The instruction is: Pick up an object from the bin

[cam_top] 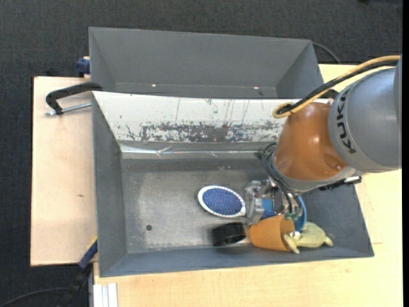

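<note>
Camera view: arm (307, 147) over orange cup (268, 235), beside blue oval brush (222, 200).

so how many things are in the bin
4: blue oval brush mid-floor, black piece near front wall, orange cup beside it, pale toy rightmost. Arm may hide more.

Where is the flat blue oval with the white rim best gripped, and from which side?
Probably from straight above, pinching the blue oval across its short width at the white rim. It lies flat on the bin floor, with its far and near edges free.
</note>
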`<state>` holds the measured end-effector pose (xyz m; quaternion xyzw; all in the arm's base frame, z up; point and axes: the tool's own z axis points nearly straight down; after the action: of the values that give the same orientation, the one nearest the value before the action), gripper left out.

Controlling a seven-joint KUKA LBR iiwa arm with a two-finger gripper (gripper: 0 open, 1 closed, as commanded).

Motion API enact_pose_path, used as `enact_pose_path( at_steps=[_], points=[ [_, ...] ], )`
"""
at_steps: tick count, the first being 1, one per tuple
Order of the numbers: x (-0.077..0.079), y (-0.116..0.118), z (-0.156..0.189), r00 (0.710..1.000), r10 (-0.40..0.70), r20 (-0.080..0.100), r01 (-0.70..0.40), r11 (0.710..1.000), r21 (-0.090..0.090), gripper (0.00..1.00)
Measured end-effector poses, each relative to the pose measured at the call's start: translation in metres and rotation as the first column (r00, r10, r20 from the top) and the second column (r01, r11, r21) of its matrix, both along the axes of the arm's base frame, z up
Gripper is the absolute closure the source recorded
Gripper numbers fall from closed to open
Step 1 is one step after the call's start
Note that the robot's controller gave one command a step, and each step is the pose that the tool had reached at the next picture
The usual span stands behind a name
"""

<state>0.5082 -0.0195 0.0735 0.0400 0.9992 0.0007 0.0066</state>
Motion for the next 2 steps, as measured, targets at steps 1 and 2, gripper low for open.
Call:
enact_pose_path(
  at_steps=[1, 2],
  points=[
    [-0.0008, 0.0001, -0.0010, 1.000, 0.000, -0.002, 0.000, 1.000, 0.000, 0.00],
    [-0.0034, -0.0001, -0.0031, 1.000, 0.001, -0.011, -0.001, 1.000, -0.001, 1.00]
  ],
)
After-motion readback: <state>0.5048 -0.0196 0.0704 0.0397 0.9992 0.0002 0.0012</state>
